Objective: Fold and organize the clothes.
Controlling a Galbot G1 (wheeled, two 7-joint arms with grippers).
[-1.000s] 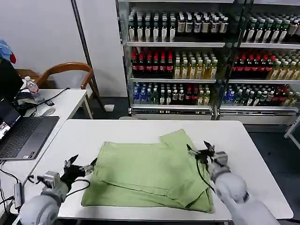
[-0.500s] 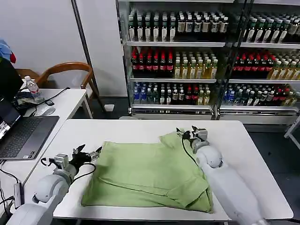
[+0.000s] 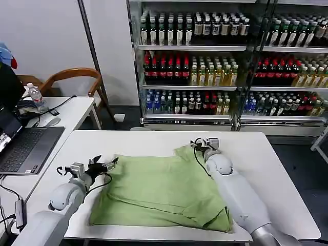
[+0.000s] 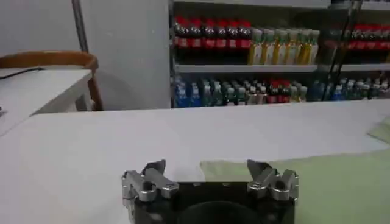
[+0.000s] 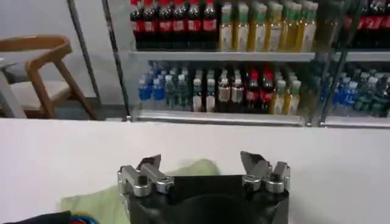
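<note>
The clothes, one light green shirt (image 3: 164,192), lie spread and partly folded on the white table (image 3: 138,141), plain side up. My left gripper (image 3: 105,165) is open at the shirt's far left corner, low over the table; its wrist view shows that green corner (image 4: 317,182) just ahead of the jaws. At the shirt's far right corner, a sleeve flap (image 3: 188,151), my right gripper (image 3: 201,144) is open too. A green tip of cloth (image 5: 195,167) shows between its fingers in the right wrist view, with nothing gripped.
A laptop (image 3: 23,148), a water bottle (image 3: 35,96) and cables sit on a side desk to the left. A wooden chair (image 3: 72,77) stands behind it. Shelves of bottled drinks (image 3: 225,66) line the back. Bare table lies beyond and right of the shirt.
Both arms moved away from me: the left gripper from the table's front left to the shirt's far left corner, the right gripper from the shirt's right side to its far right corner.
</note>
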